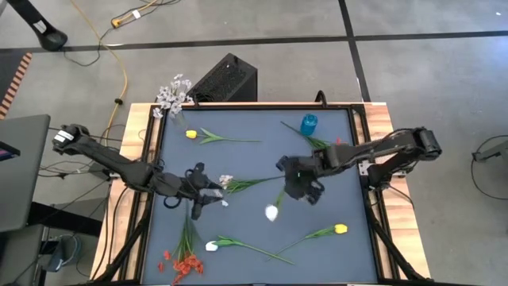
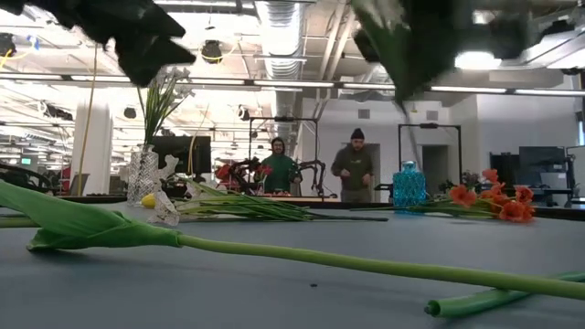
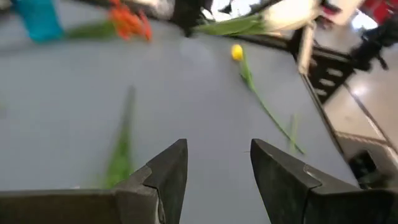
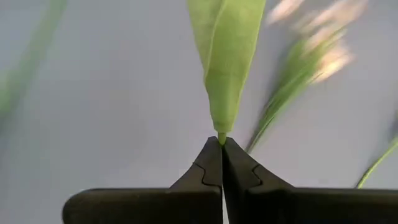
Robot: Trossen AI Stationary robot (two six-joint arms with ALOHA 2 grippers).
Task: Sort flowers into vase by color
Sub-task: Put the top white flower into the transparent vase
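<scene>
Right pincer (image 4: 221, 144) pinches a white flower (image 1: 272, 212) by its stem near bench (image 1: 333, 191) centre; left pincer (image 3: 217, 163) spread at 9 o'clock.

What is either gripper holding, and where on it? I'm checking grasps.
The right gripper pinches the white flower by its stem, just below the leaves. The left gripper is open and empty.

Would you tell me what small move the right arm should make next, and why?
Probably move towards the left gripper. The right gripper is shut on the white flower, pinching its stem just below the leaves, and the flower is already raised, so bring it on towards the open left gripper.
</scene>
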